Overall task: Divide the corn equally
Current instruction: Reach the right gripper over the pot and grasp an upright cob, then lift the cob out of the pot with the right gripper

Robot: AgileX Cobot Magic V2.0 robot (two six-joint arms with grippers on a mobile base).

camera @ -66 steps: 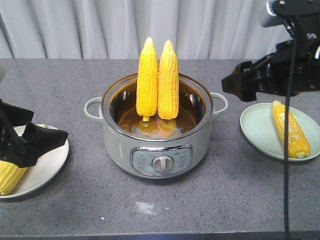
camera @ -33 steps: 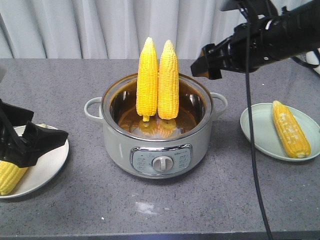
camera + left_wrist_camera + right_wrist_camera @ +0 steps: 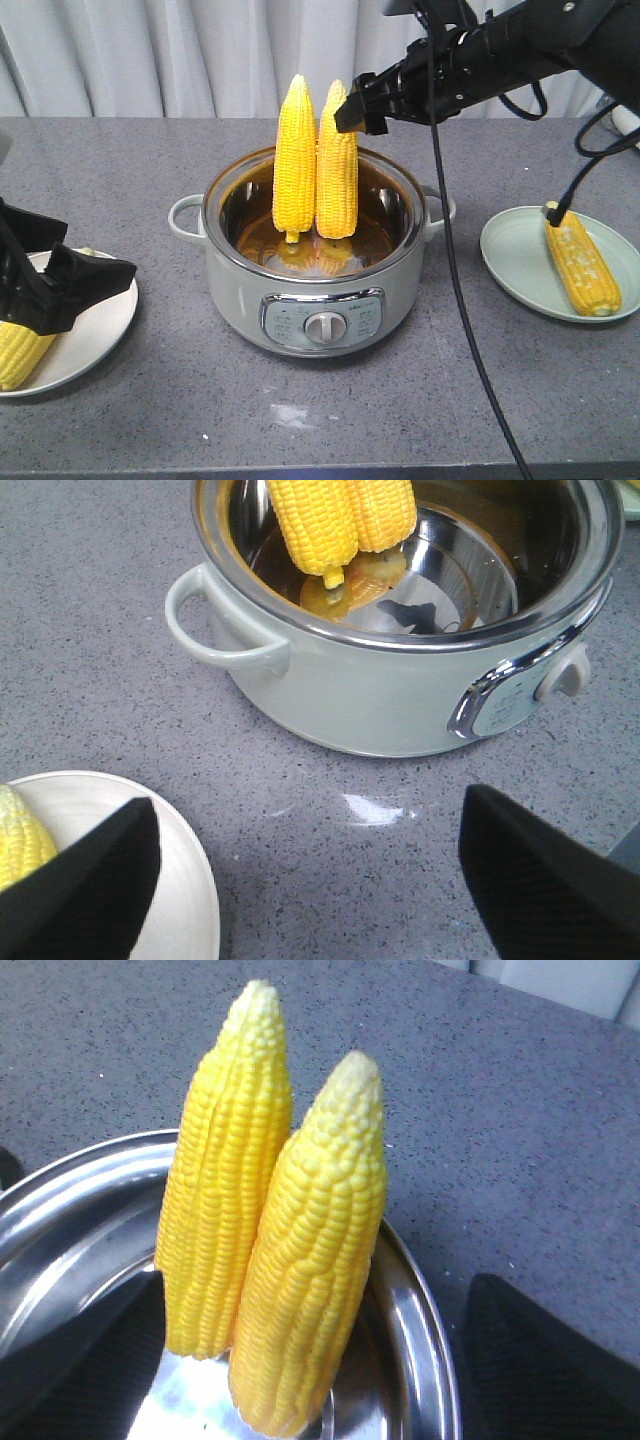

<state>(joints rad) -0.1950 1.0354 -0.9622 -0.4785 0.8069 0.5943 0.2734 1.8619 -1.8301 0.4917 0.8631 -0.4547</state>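
Front view: faced the desk point(image 3: 120, 410) from slightly above, wide, toward the curtain point(image 3: 150, 50).
Left wrist view: low and close, looked across the desk at the pot point(image 3: 380, 700).
Right wrist view: very close, looked down on the standing cobs point(image 3: 310, 1260).
Shared: pot and cobs appeared in all three.

Left of the pot point(image 3: 240, 300), the left gripper point(image 3: 75, 285) is covering most of a corn cob point(image 3: 18, 355), and the picture's edge is cropping it.
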